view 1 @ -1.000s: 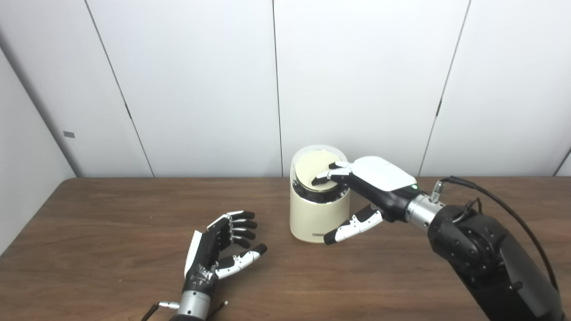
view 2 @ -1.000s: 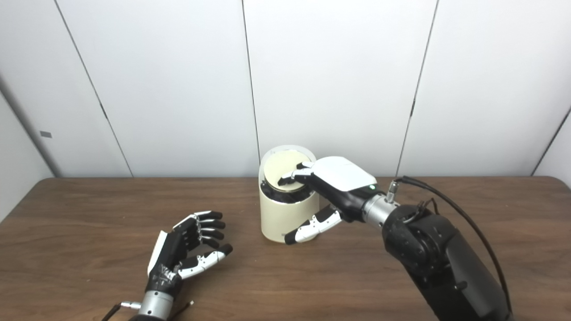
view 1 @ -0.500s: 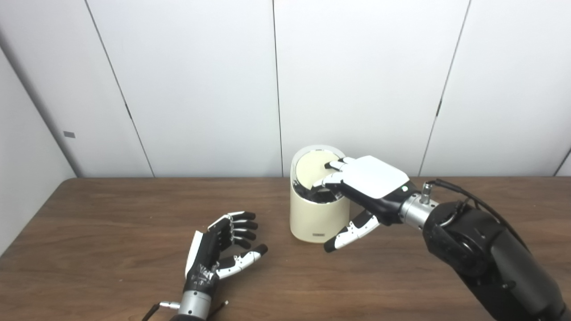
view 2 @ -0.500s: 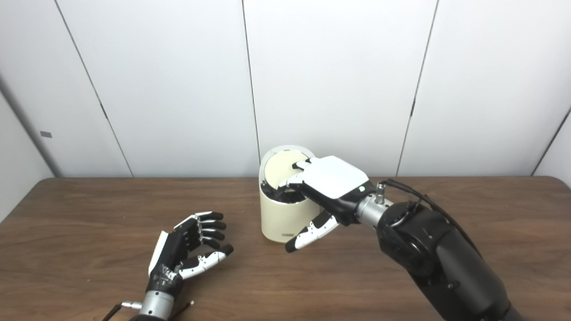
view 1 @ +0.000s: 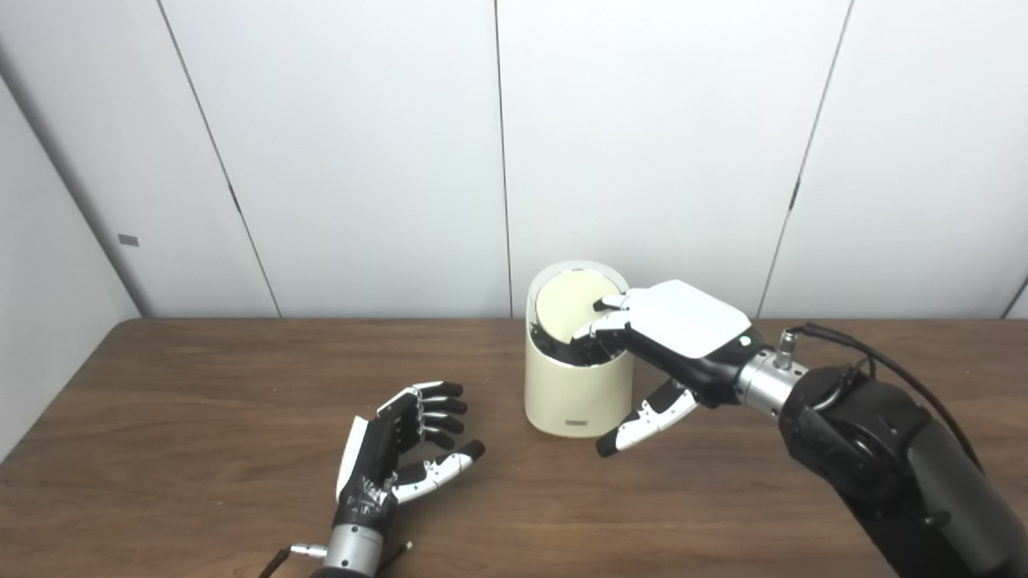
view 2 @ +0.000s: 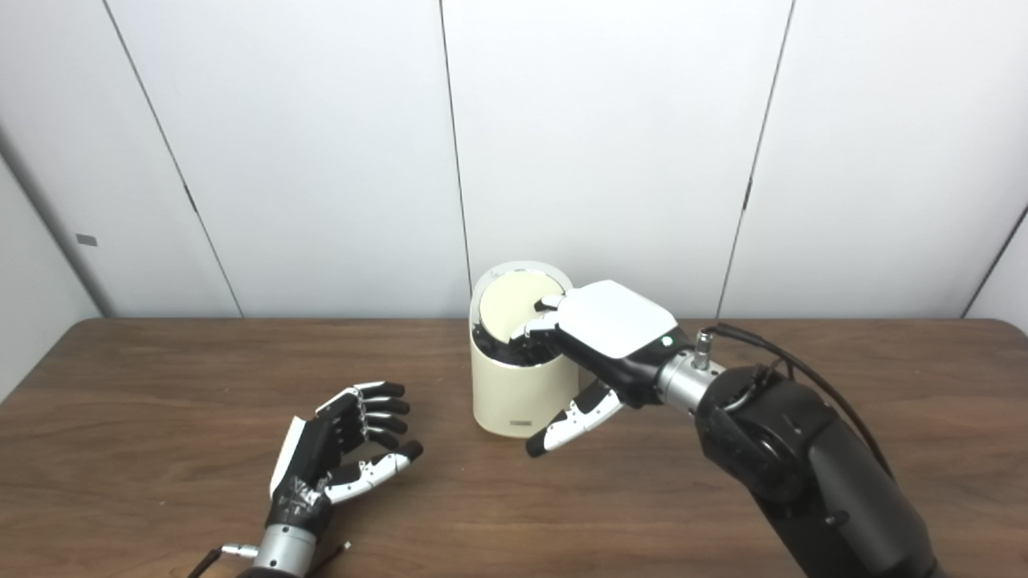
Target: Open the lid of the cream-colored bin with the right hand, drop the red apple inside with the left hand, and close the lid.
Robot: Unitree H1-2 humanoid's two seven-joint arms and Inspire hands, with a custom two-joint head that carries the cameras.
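Observation:
The cream-colored bin (view 1: 572,395) stands at the back middle of the brown table (view 1: 201,401). Its round lid (view 1: 564,309) is tipped steeply, its near edge pushed down, leaving a dark gap at the front of the rim. The fingertips of my right hand (view 1: 683,323) reach over the rim from the right and press into that gap, while the thumb hangs free in front of the bin. The hand grips nothing. My left hand (view 1: 395,456) hovers, partly closed and empty, above the table to the bin's front left. No red apple shows in either view.
White wall panels (view 1: 642,144) rise directly behind the bin at the table's far edge. A black cable (view 1: 883,365) loops off my right forearm. Bare wood lies on both sides of the bin.
The lid stayed steeply tipped, with my right fingers at its near edge. The left hand stayed put. The camera shifted slightly.

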